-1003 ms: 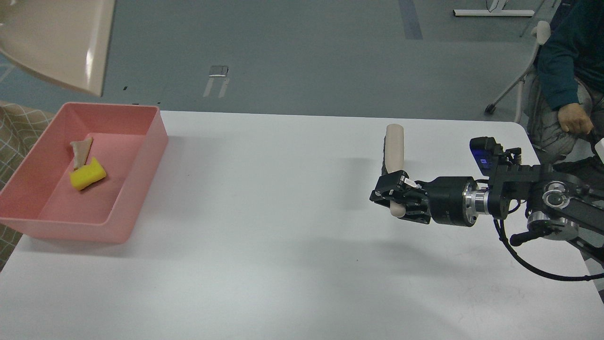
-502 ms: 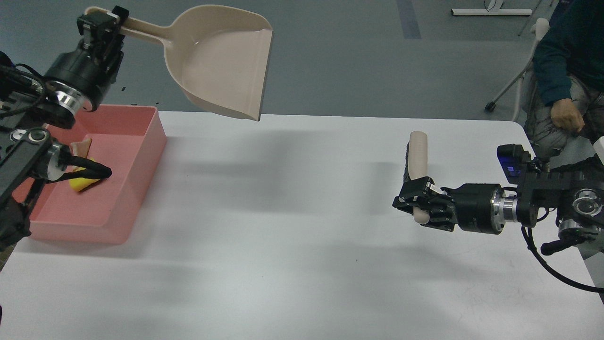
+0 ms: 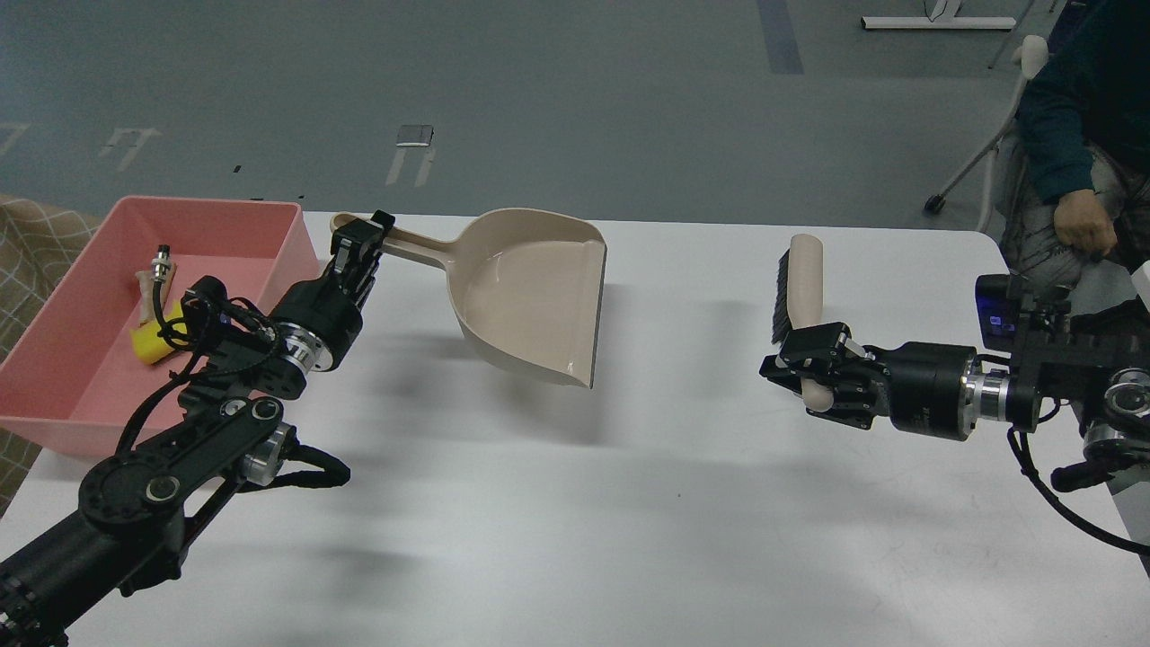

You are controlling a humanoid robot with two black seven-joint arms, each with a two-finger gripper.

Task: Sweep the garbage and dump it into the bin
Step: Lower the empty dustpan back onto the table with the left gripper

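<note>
The pink bin (image 3: 287,235) stands at the table's far left. Inside it lie the yellow chunk (image 3: 146,344) and the pale beige strip (image 3: 144,288), both partly hidden by my left arm. My left gripper (image 3: 362,244) is shut on the handle of the beige dustpan (image 3: 530,296), which hangs empty just above the table, right of the bin. My right gripper (image 3: 813,368) is shut on the beige handle of a black-bristled brush (image 3: 800,283), held upright above the table's right side.
The white table (image 3: 575,521) carries the bin. A seated person (image 3: 1083,144) and a chair are beyond the table's far right corner. A patterned cloth (image 3: 36,243) lies left of the bin.
My left arm has swung the dustpan from high over the bin down and right to just above the table. My right gripper with the brush has drifted right.
</note>
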